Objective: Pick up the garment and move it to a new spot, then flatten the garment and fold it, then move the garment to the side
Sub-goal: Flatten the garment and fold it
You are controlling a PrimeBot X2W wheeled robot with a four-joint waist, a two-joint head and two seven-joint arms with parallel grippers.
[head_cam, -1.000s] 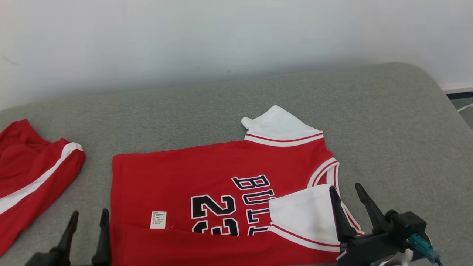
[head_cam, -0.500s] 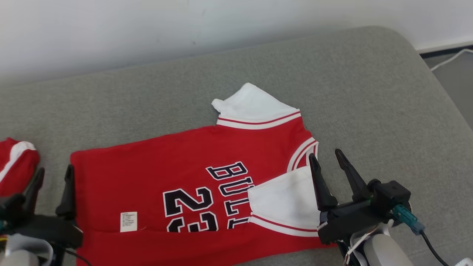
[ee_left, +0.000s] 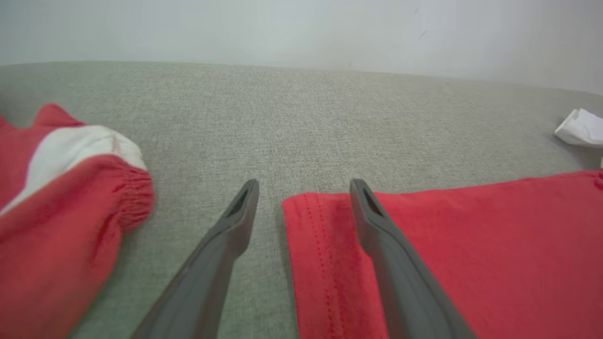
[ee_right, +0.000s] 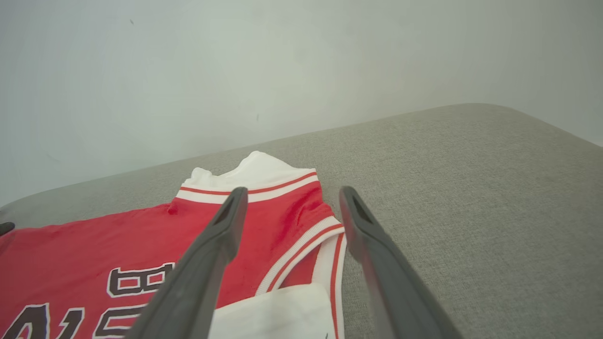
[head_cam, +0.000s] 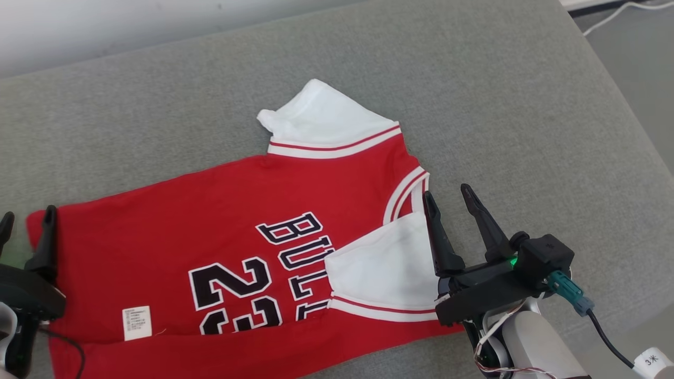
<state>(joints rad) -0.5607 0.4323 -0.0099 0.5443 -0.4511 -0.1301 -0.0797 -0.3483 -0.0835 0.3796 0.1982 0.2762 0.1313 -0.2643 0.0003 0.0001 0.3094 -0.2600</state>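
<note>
Seen through a head camera that tipped down and turned over the last second, so no true travel read into the apparent slide of the red Bulls jersey across the grey padded surface. Left gripper brought forward along the hem edge, fingers spread wide and empty; far hem corner lying between them, one finger over cloth, the other over bare padding. Second red garment with a white stripe off to that gripper's left, well apart from the jersey. Right gripper edged forward toward the striped neckline, likewise splayed and holding nothing, with the folded-in white sleeve just beside its left finger. Right gripper hovering clear above the fabric; left one touching it or hovering just above it: not settled from these angles. Judged as both tools stationed at opposite ends of a flattened, partly folded jersey, ready to pinch for the next fold; shift to the side not yet begun.
</note>
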